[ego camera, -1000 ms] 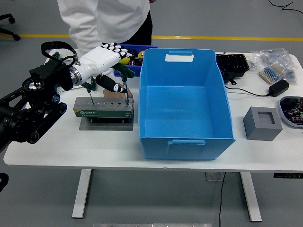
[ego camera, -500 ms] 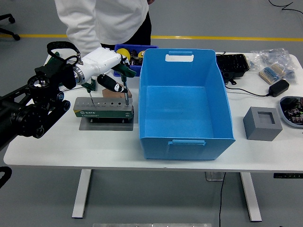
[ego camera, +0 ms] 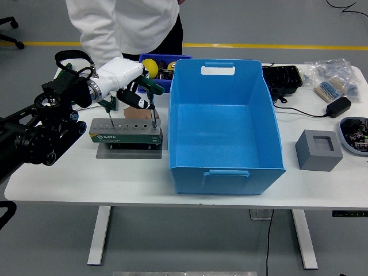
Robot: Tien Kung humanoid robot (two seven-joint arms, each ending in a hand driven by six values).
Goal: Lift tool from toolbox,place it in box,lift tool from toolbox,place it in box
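Fingers of the left hand [ego camera: 127, 80] curl around the dark handle of a screwdriver [ego camera: 142, 104], its shaft standing in the green toolbox [ego camera: 125, 131] beside the empty blue box [ego camera: 223, 121]. It looks light and rigid, its smooth handle the sensible place to hold. Compared with a second ago, the hand sits slightly lower and the shaft tip is down at its slot.

Blue box [ego camera: 224, 123]: open top, bare floor, free entry from above; tall left wall rises just beside green toolbox [ego camera: 126, 133]. Left hand [ego camera: 122, 75] and upright screwdrivers [ego camera: 152, 109] crowd the toolbox's right end. Person [ego camera: 123, 26] and small blue bin [ego camera: 156, 68] close the far side; near table [ego camera: 86, 178] strip open.
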